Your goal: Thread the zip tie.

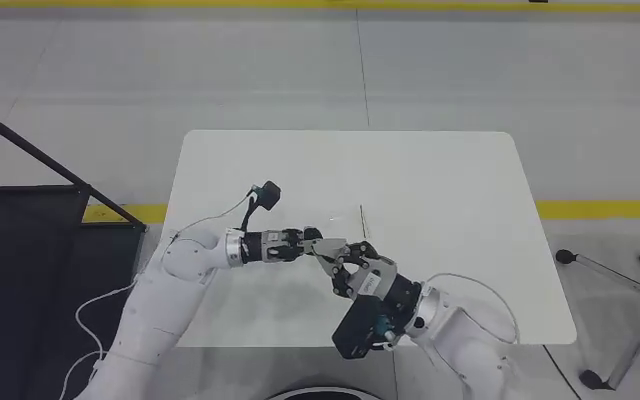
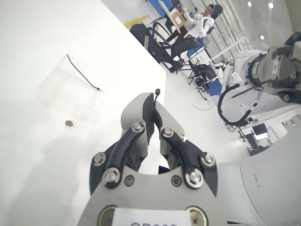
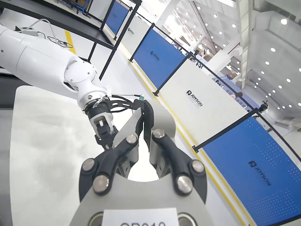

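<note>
My left gripper (image 2: 152, 99) is shut on a black zip tie, whose square head (image 2: 157, 92) sticks out past the fingertips. In the top view this gripper (image 1: 318, 243) hovers over the near middle of the white table (image 1: 450, 170). My right gripper (image 1: 340, 262) sits right beside it, nearly tip to tip. In its own view the right gripper (image 3: 143, 112) has its pads pressed together. A thin pointed black strip (image 2: 244, 92) juts from it, apparently a zip tie tail. The left gripper's fingers (image 3: 105, 132) show just beyond the right one.
A second black zip tie (image 2: 82, 74) lies loose on the table (image 1: 362, 218), just beyond the grippers. A small brown speck (image 2: 69, 123) rests near it. The table's rounded edge (image 2: 162, 71) lies well beyond the left gripper.
</note>
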